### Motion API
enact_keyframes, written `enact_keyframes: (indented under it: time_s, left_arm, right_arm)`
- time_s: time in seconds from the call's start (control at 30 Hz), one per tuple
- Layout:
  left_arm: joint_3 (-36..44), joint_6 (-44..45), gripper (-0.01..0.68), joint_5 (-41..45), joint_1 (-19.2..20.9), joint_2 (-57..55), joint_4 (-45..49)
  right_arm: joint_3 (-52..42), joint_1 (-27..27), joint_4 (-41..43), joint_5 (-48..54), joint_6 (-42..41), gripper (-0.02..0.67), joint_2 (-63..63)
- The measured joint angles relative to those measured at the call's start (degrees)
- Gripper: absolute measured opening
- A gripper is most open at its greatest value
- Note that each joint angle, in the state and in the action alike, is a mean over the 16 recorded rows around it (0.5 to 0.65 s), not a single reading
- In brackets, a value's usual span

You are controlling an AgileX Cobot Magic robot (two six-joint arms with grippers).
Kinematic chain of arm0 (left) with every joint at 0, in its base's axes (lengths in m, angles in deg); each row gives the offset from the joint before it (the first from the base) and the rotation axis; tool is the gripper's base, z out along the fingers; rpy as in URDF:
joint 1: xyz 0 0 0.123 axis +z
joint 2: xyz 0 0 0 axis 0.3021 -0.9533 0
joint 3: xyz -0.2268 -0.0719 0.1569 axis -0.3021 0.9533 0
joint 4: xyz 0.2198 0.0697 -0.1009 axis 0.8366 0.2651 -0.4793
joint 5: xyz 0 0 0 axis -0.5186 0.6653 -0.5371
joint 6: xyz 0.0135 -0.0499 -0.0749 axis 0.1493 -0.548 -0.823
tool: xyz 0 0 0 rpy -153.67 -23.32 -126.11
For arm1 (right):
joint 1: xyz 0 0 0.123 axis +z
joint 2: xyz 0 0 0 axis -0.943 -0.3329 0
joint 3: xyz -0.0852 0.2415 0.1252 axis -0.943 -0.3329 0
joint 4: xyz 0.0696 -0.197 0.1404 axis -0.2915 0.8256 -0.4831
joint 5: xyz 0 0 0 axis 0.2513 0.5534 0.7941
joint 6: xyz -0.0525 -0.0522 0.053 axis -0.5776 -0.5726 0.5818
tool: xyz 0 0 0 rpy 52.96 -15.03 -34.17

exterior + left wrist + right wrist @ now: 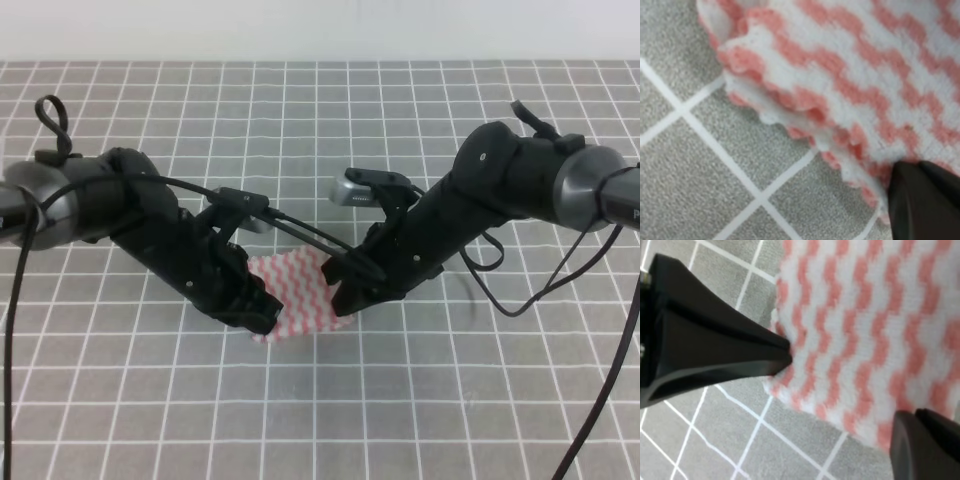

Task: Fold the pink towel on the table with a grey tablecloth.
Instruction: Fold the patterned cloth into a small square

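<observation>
Centrally on the counter, the pink towel lies between the two arms, resting on the grey tablecloth. The towel is a thin, fleecy cloth with pink-and-white wavy zigzag stripes and a jagged, pinked edge. In the left wrist view, the towel shows two stacked layers along its near edge, the upper layer set slightly back from the lower one. The tablecloth is a matte grey woven fabric printed with a grid of thin white lines.

The left gripper is low at the towel's left edge; only one dark, smooth fingertip shows in its wrist view, touching the towel's border, so whether it is clenched or released cannot be told.

The right gripper is at the towel's right edge. In the right wrist view, its two black wedge-shaped fingers stand well apart, released, with striped towel visible between them. One fingertip touches the towel's edge; the other sits over the towel's lower corner.

No containers appear in any view.
</observation>
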Motion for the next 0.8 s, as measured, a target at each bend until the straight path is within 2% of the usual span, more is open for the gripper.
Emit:
enact_keyframes:
  time_s: [0.57,0.8]
  left_arm:
    - [0.0,0.0,0.001,-5.6,0.0,4.1,-1.2]
    - [0.0,0.6,0.001,-9.4,0.0,7.4,-2.5]
  right_arm:
    - [3.7,-0.4,0.9,2.1,0.8,-0.015,-2.3]
    - [7.0,-0.6,0.8,-1.2,1.6,-0.015,-2.7]
